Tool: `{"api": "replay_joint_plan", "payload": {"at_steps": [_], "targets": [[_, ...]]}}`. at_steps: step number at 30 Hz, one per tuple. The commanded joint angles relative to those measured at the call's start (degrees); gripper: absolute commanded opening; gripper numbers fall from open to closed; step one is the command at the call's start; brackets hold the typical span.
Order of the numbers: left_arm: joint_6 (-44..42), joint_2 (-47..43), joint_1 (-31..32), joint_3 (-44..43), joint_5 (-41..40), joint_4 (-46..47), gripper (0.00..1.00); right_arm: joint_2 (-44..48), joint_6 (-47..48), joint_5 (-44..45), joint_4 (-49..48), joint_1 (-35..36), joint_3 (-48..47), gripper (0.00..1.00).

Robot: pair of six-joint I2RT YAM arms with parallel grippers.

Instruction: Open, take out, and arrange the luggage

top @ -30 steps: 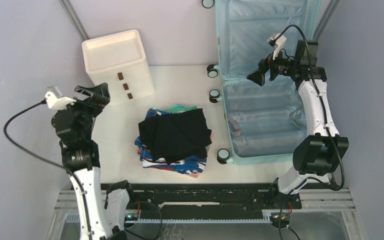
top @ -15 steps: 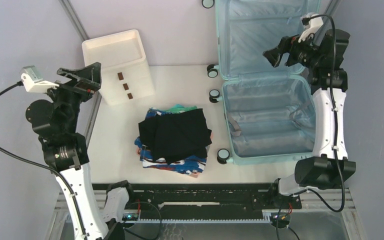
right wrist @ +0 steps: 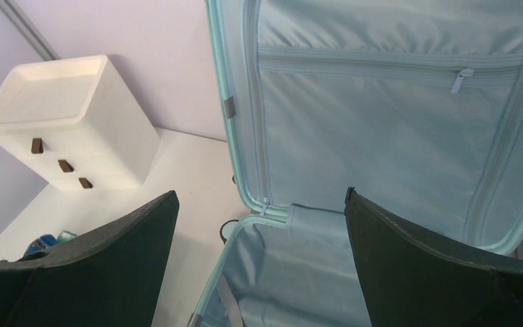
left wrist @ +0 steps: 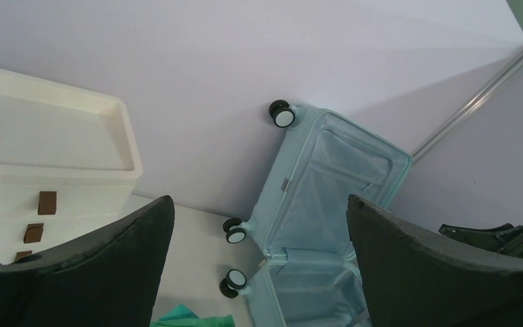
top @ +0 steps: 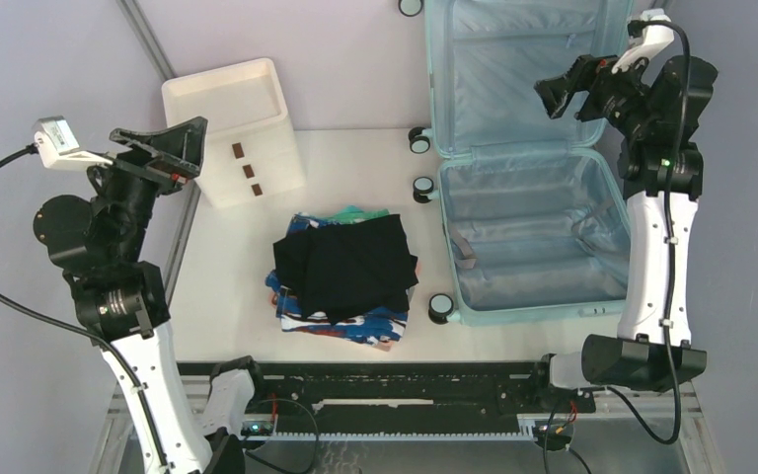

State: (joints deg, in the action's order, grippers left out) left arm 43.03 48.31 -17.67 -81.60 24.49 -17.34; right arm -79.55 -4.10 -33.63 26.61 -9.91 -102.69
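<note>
- The luggage (top: pixel 523 237) lies open on the right side of the table (top: pixel 355 158). Its lid stands up against the back wall, and the lower half shows only its light blue lining.
- A pile of clothes (top: pixel 345 272), with a black garment on top, sits in the middle of the table, just left of the luggage and near the white drawer cabinet (top: pixel 235 128).
- The task looks barely begun; the whole pile is still on the table.
- To do this well, an arm should come down on the pile from above and take one edge of the top garment, so that the layers below do not slide.
- The right arm should keep away from the standing lid, because a push could make it fall shut.
- The left gripper (left wrist: pixel 259 201) is high above the left edge of the table, its jaws fully apart, holding nothing.
- The right gripper (right wrist: pixel 259 197) hangs in front of the lid, also spread wide, touching nothing.
</note>
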Motion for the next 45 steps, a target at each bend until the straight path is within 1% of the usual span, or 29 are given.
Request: {"api": "replay_joint_plan", "payload": {"at_steps": [1, 13, 27, 45], "targets": [[-1.6, -0.4, -0.2, -3.4, 2.8, 0.3, 1.0, 3.0, -2.0, 3.8, -2.7, 0.8, -0.1, 1.0], [-3.2, -1.0, -0.2, -3.1, 2.4, -1.1, 1.0, 5.5, -0.7, 5.5, -3.6, 1.1, 3.7, 1.0], [-4.0, -1.7, -0.2, -2.0, 1.0, -1.5, 1.0, 4.4, 0.1, 6.8, -4.6, 2.4, 4.2, 1.0], [-3.7, -0.9, -0.2, -0.4, -0.3, 0.6, 1.0, 2.2, 1.4, 8.2, -5.3, 3.8, 3.7, 1.0]]}}
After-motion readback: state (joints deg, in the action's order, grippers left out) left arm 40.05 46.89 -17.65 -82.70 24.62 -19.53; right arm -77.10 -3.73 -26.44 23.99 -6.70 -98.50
